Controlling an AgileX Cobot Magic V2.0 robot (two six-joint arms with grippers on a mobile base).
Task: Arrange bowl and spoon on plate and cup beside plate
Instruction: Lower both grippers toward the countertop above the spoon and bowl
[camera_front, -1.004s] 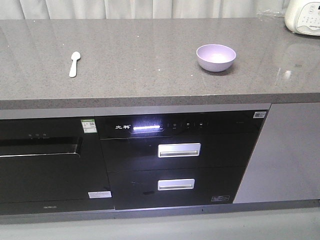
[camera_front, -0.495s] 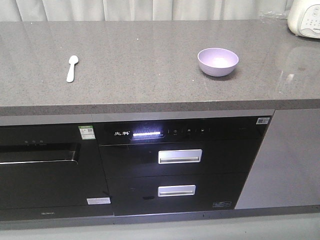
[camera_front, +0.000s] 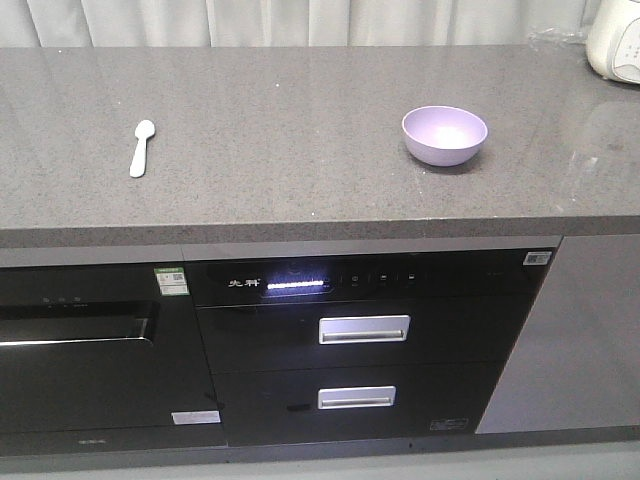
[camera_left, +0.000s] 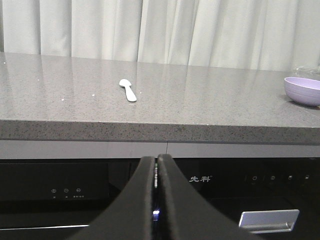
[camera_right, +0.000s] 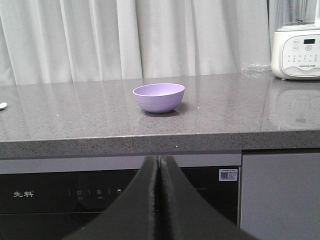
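Lavender bowl (camera_front: 444, 135) and pale spoon (camera_front: 141, 147) are set well apart on the grey countertop (camera_front: 280, 110); left gripper (camera_left: 156, 167) and right gripper (camera_right: 158, 167) are pressed together.

A: Site type?
B: Kitchen.
A: Evidence?
B: Item 1: grey stone counter (camera_front: 300, 110). Item 2: black built-in unit (camera_front: 270, 345) under it, with two handled drawers (camera_front: 364, 329) and a lit panel (camera_front: 296, 284). Item 3: white appliance (camera_right: 295, 50) with a button face, far right. Item 4: bowl (camera_front: 444, 135) and spoon (camera_front: 141, 147) on the counter. Item 5: pale curtain (camera_right: 125, 40) behind.
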